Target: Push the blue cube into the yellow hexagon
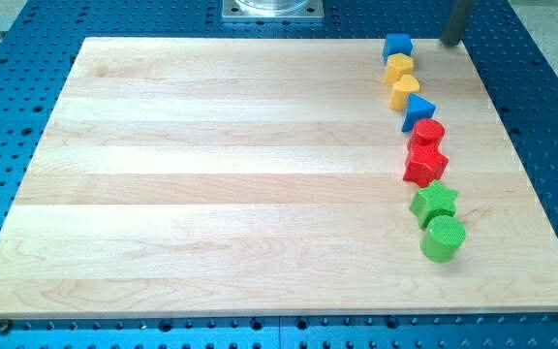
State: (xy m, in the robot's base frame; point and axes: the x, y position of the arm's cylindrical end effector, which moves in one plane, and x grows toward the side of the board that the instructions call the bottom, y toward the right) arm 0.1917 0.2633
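My tip (450, 42), a bare rod with no hand to clench, sits upper right of the blue cube (397, 46), which already touches the yellow hexagon (399, 68); a push risks scattering the column

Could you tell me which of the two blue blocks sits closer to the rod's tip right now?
The blue cube, topmost in the column, is closer to my tip, which sits just to its right. The blue triangular block lies farther down, below both yellow blocks.
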